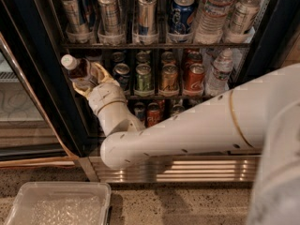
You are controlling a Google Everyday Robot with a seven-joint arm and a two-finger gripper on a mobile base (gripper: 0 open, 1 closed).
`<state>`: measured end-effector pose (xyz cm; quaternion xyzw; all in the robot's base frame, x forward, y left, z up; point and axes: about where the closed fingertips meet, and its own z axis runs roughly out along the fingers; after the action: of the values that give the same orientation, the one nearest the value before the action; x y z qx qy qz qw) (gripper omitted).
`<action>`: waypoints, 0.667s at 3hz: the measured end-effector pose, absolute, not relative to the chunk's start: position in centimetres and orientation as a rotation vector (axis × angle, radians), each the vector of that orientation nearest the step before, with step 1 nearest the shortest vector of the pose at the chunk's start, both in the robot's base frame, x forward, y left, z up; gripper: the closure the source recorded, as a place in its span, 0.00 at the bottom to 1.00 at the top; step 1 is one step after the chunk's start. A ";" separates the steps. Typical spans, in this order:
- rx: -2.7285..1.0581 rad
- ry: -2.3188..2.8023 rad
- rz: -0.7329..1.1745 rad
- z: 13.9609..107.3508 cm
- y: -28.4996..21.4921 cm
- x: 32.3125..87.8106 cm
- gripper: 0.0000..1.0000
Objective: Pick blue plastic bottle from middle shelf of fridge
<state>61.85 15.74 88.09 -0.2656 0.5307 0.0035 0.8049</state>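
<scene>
- You are looking at a grasp that seems made: the gripper (92,81) is sitting at the left end of the middle shelf (154,97), and its jaws are clamping the lower body of the blue plastic bottle (80,73).
- The bottle is leaning, with its white cap pointing up and away from the shelf's left end, toward the black frame of the fridge (33,46). By that tilt I judge it is no longer standing on the shelf, though its base is hidden.
- The short cans (143,77) are standing upright along the shelf, just beside the gripper.
- What is remaining for you is the withdrawal: the bottle is hanging level with the shelf, inside the door opening, so it is not yet clear of the fridge.
- The arm (187,130) is reaching in from below the shelf's right end.
</scene>
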 end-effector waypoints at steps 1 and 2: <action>-0.501 1.264 0.108 85.9 13.1 56.2 1.00; -0.514 1.305 0.159 84.2 13.9 54.4 1.00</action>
<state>54.45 13.90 84.17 -0.2360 0.5996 0.0732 0.7612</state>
